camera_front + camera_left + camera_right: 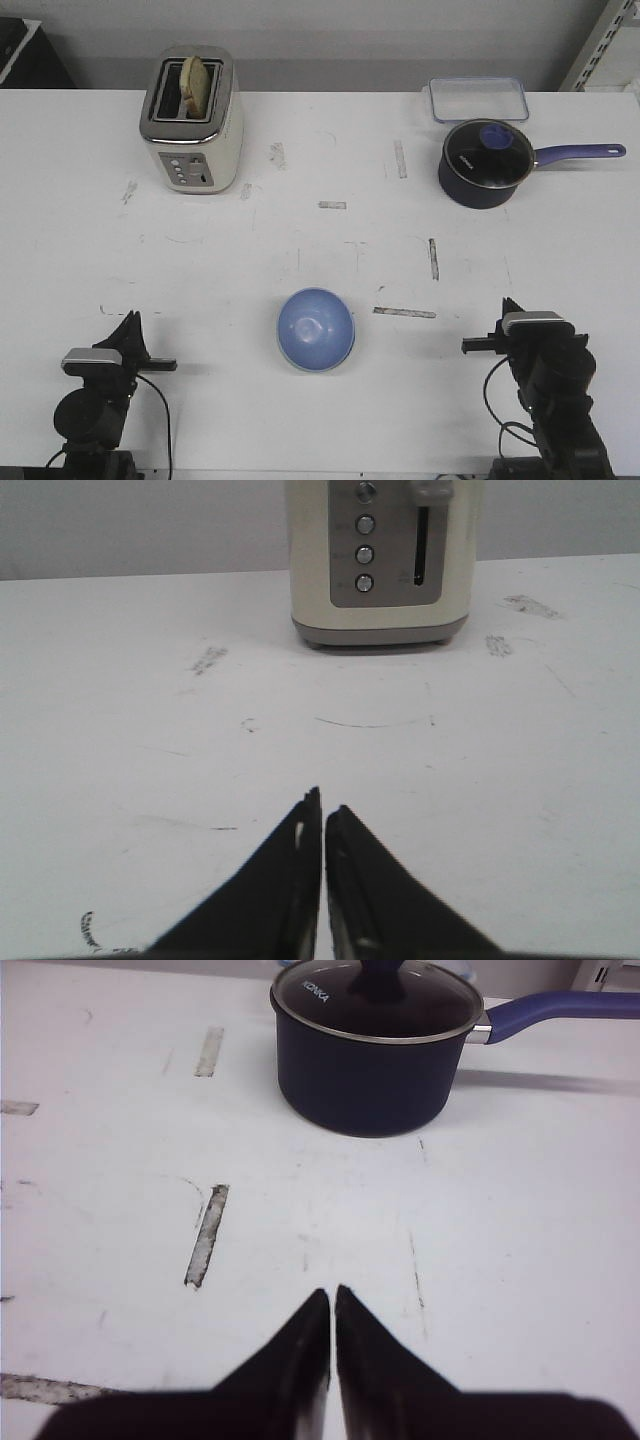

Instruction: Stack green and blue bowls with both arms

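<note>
Blue bowl [315, 329] between low, closed arms

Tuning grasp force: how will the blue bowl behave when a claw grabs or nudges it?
The blue bowl looks rigid and smooth, so probably slippery at the rim. Its rounded body suggests it may rock or slide when nudged. It is small and looks empty, so likely light.

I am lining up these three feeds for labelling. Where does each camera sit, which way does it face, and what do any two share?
Front view: high behind the arms, looking forward over the table; blue bowl centred, both arms at the near edge.
Left wrist view: on the left arm, facing the toaster; left pincer shut.
Right wrist view: on the right arm, facing the saucepan; right pincer shut.
Shared: front view also shows toaster and saucepan.
</note>
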